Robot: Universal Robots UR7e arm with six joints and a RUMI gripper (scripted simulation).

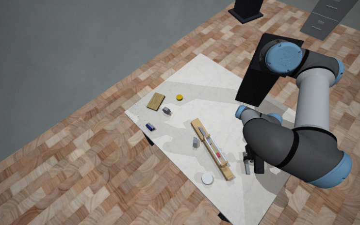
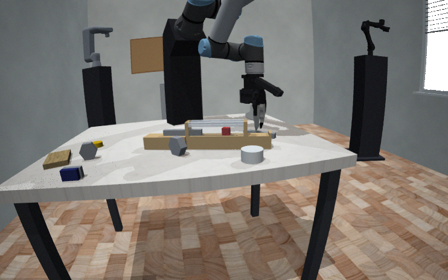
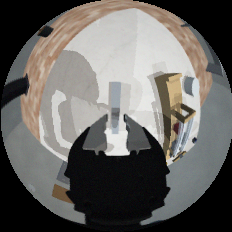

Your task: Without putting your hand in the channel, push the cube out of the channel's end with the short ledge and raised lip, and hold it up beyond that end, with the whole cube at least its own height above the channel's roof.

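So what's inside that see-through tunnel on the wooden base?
A small red cube sits inside the clear tunnel, nearer one end. A grey bar lies at the other end. Nothing else shows inside.

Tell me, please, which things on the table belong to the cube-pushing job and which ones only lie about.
Job in hand:
channel
red cube inside it
gripper
grey bar below the gripper, likely the pusher
second grey bar on the channel's long ledge

Lying about:
wooden plate
yellow disc
grey hexagonal pieces
blue block
white cylinder
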